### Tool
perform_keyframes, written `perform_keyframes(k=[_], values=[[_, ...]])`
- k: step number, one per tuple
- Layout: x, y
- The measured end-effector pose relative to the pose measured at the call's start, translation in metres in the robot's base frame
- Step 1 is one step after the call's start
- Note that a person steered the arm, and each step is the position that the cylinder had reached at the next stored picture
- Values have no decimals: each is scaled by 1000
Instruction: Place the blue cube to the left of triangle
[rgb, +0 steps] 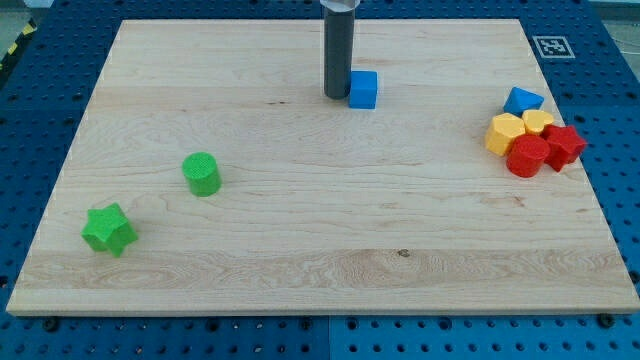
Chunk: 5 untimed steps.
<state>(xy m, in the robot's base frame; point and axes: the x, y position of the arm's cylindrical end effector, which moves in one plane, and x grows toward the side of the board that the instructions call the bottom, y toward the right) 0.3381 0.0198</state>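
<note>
My tip (337, 96) is touching the blue cube's (363, 89) left side, getting ready to push it right toward the blue triangle (522, 101). No claw is showing, only a rod.

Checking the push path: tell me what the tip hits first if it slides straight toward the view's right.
My tip would meet the blue cube at once; it sits right beside it, seemingly touching.

Bright, even overhead light, soft short shadows, sharp focus, no glare
</note>
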Motion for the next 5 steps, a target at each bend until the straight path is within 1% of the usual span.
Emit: perform_keyframes(k=[1, 2, 3, 4, 5], values=[[-23, 3], [9, 19], [22, 20], [22, 21], [22, 46]])
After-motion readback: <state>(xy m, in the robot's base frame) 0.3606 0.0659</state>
